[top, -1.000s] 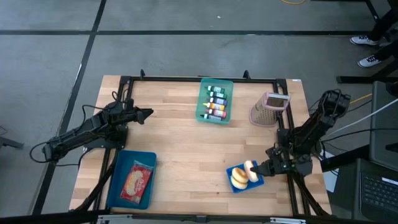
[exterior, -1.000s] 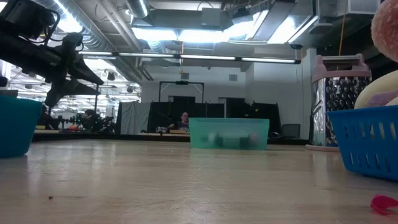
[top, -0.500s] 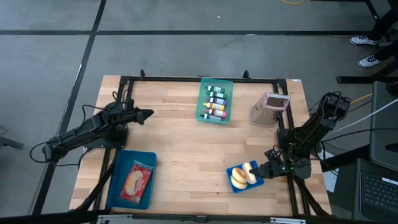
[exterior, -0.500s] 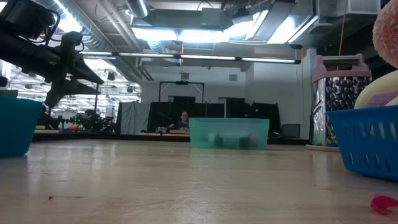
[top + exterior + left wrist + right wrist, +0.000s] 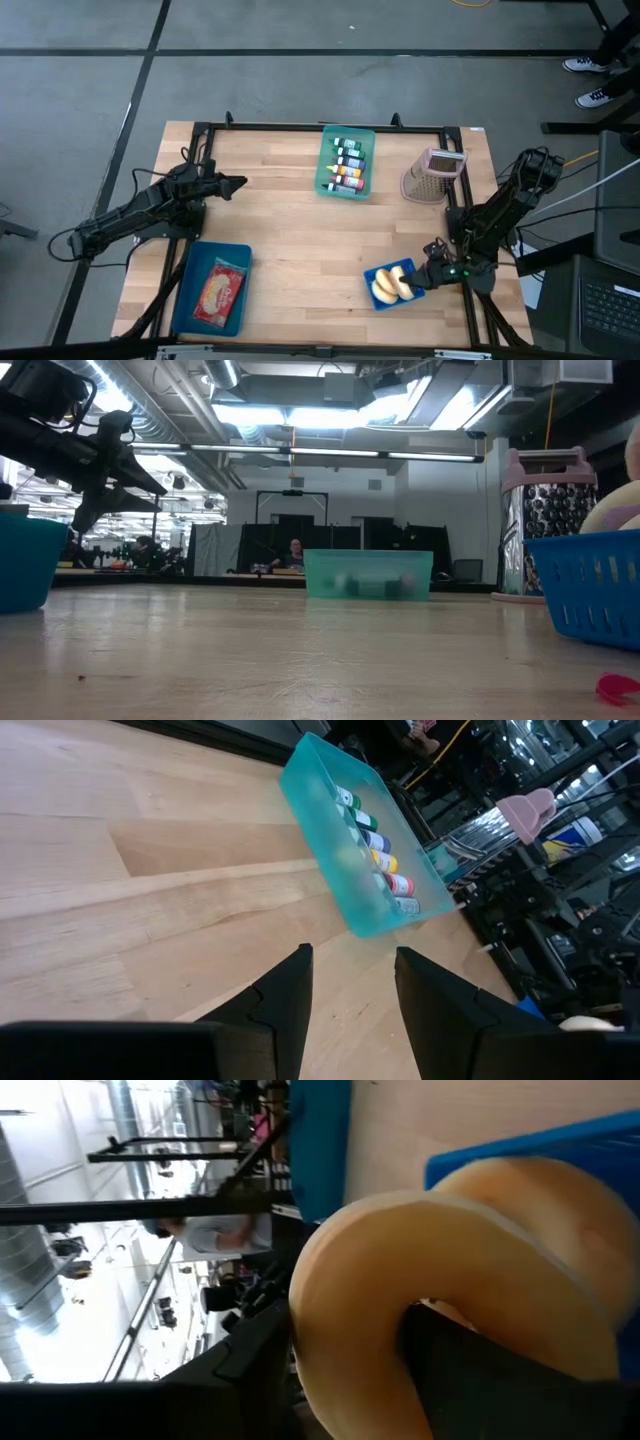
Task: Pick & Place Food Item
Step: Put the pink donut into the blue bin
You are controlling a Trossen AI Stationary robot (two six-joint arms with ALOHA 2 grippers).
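The right tool (image 5: pixel 428 277) sits at the near-right corner of the bench (image 5: pixel 290 240), right at the edge of the small blue basket (image 5: pixel 383 298). The donut (image 5: pixel 401 281) stands on edge inside that basket, leaning on 2 other bread items (image 5: pixel 382 290), so the task's thing is in its container, near right. In the right wrist view the donut (image 5: pixel 450 1290) fills the frame w/ the dark fingers either side of it and 1 finger thru the hole. Whether the pads press it or are slack, can't tell from these views; my guess is the grip is letting go, since the donut is carried by the basket, not the tool. It stands upright prob. bc it was lowered by the ring.

The left tool (image 5: pixel 232 184) hovers over the far-left part of the bench, fingers parted w/ nothing between them, clearly waiting out of the way. It points toward the teal bin of small bottles (image 5: pixel 346 162) at far centre. A grater (image 5: pixel 432 175) stands far right. A blue tray (image 5: pixel 212 288) w/ a packaged snack lies near left, well apart from the basket.

Task looks nearly done; the next step is prob. backing the right tool out w/o tipping the donut.
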